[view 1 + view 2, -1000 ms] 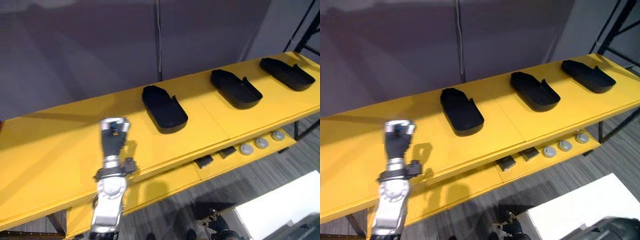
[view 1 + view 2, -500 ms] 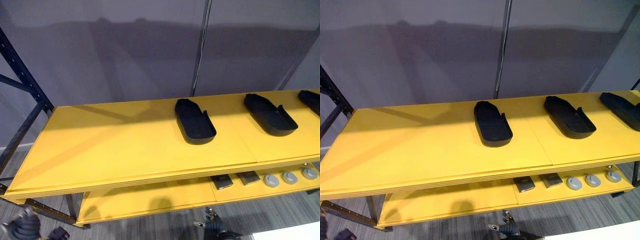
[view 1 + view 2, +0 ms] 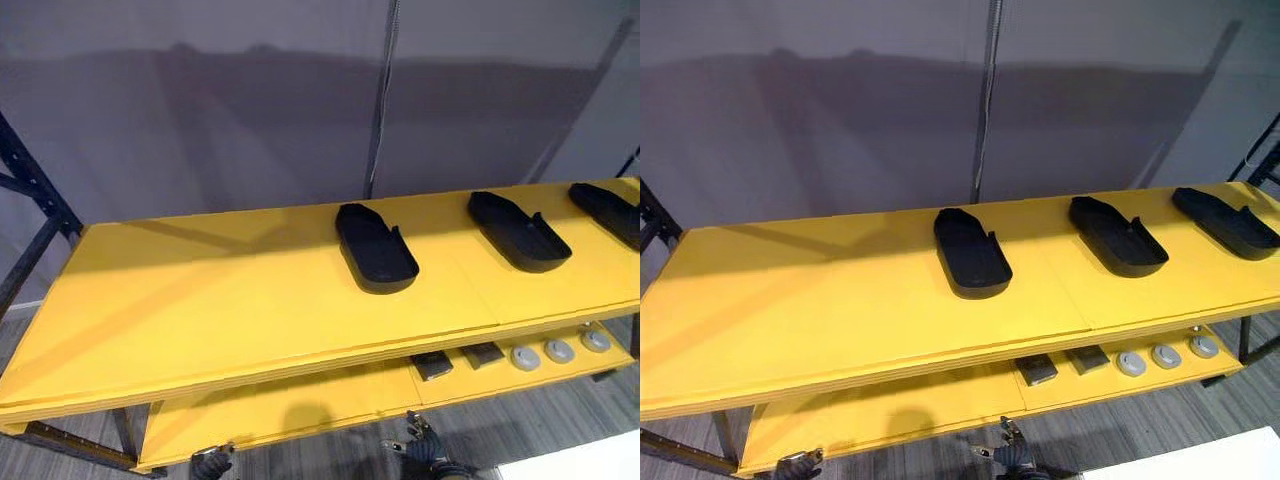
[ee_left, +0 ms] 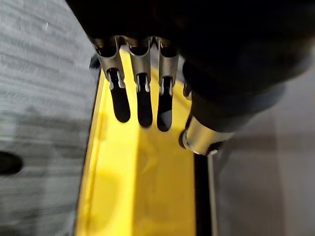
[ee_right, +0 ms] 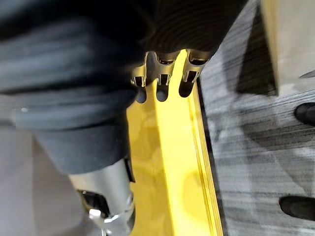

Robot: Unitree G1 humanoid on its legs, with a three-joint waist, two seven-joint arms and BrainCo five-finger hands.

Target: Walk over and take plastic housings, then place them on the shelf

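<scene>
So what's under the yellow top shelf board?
A lower yellow shelf with two dark square blocks and three grey round discs near its right end. The top board hides its back part.

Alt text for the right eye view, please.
Three black plastic housings lie spaced along a long yellow top shelf, from its middle to the right end. Grey discs and dark blocks sit on the lower shelf; the left hand and right hand hang empty at the bottom edge.
</scene>
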